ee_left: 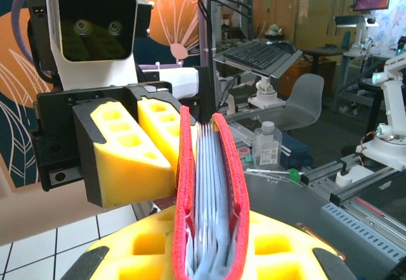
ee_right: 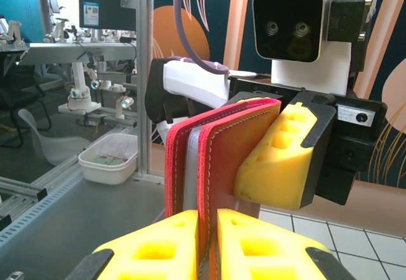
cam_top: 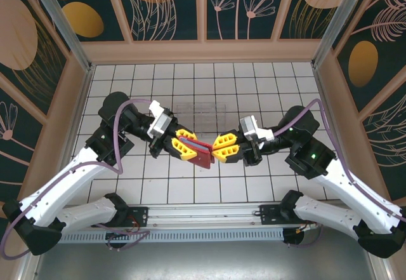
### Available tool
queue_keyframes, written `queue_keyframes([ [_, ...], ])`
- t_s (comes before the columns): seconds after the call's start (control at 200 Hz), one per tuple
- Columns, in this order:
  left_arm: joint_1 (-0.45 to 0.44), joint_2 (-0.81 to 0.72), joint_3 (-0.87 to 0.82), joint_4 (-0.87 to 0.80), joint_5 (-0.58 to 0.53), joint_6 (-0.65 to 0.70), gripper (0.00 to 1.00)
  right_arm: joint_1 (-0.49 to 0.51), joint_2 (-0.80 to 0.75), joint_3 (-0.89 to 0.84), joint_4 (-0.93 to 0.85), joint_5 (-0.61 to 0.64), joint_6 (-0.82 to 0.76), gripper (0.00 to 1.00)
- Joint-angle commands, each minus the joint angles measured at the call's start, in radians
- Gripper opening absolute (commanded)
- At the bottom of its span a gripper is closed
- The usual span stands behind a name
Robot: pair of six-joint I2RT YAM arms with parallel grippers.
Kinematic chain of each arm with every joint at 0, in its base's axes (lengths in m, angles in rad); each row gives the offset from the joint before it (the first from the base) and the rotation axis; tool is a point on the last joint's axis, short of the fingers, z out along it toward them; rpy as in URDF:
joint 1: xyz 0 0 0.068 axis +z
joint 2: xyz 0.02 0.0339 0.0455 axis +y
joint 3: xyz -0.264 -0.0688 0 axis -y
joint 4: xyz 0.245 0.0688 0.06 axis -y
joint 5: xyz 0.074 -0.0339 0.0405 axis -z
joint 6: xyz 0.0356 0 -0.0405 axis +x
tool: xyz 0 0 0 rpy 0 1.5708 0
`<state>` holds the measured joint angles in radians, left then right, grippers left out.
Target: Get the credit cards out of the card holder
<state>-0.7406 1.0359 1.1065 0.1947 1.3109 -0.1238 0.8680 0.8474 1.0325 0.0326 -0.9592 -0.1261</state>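
Opening step: left gripper (cam_top: 184,146) jaws clamp the raised card holder (cam_top: 199,153), right gripper (cam_top: 223,148) jaws pinch one flap; next, peel it wide to expose the credit cards

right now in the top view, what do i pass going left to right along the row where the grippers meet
left gripper → card holder, held between the two → right gripper
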Motion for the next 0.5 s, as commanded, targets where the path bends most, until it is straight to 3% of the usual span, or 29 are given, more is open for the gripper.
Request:
queue_keyframes([
  [0.0,0.0,-0.004,0.063,-0.007,0.065,0.061,0.0,0.005,0.015,0.032,-0.024,0.038,-0.017,0.15],
  [0.14,0.0,-0.004,0.075,-0.027,0.068,0.093,0.0,0.007,0.041,0.053,-0.065,0.094,-0.035,0.17],
  [0.3,0.001,0.012,0.072,-0.05,-0.001,0.098,0.0,0.022,0.072,0.067,-0.098,0.102,-0.05,0.24],
  [0.495,0.001,0.032,0.072,-0.056,-0.061,0.087,0.0,0.043,0.085,0.071,-0.122,0.144,-0.069,0.23],
])
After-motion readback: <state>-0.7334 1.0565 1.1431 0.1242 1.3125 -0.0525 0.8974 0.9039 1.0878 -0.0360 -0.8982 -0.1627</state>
